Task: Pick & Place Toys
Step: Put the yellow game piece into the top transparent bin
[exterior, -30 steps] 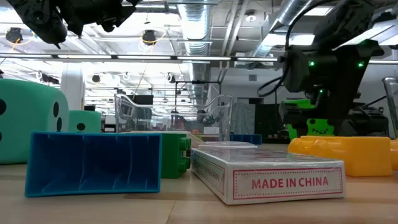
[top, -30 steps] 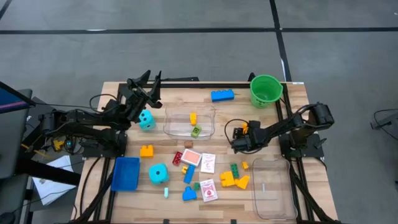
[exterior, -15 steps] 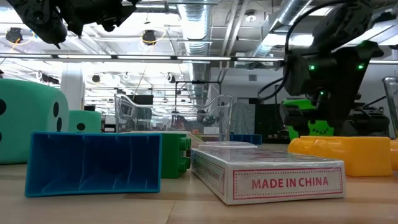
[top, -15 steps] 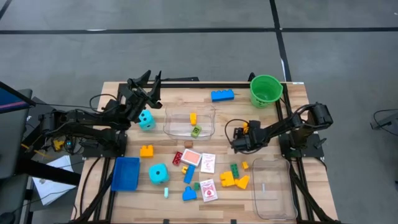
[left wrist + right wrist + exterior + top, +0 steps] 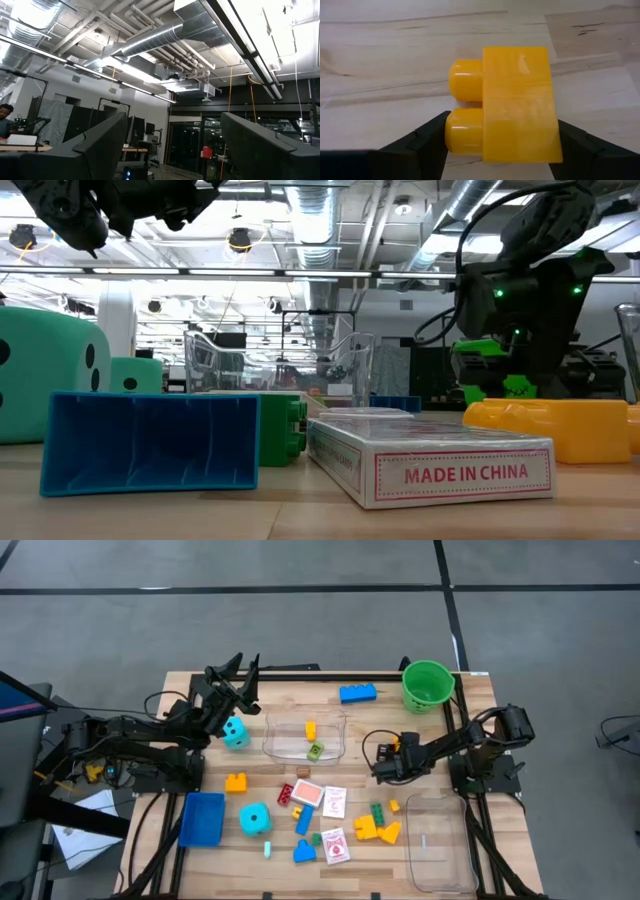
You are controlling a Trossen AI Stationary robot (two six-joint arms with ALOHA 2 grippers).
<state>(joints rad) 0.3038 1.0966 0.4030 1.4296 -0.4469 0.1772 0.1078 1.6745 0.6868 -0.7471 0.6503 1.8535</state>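
- The right gripper (image 5: 495, 145) is low over the table (image 5: 480, 710), just to the right of the clear tub (image 5: 304, 738) that sits mid-table; its two dark fingers (image 5: 427, 142) stand either side of an orange brick (image 5: 510, 105), close against its flanks, though a firm clench cannot be told.
- That orange brick lies on the wood with its two studs pointing sideways.
- Inside the clear tub lie a small yellow brick (image 5: 310, 729) and a small green piece (image 5: 316, 750).
- In front of the tub are the picture cards (image 5: 333, 802), a red brick (image 5: 286, 792) and a blue brick (image 5: 303, 821); to the tub's front right, a green brick (image 5: 377, 812) and yellow bricks (image 5: 375, 830).
- A teal die (image 5: 236, 733) sits just left of the tub; a second die (image 5: 255, 819) lies to its front left, beside a blue tray (image 5: 201, 819).
- The left gripper (image 5: 235, 670) is raised to the tub's left, above the first die, its fingers spread apart and holding nothing.
- A green bucket (image 5: 428, 686) stands behind the tub, to its right.
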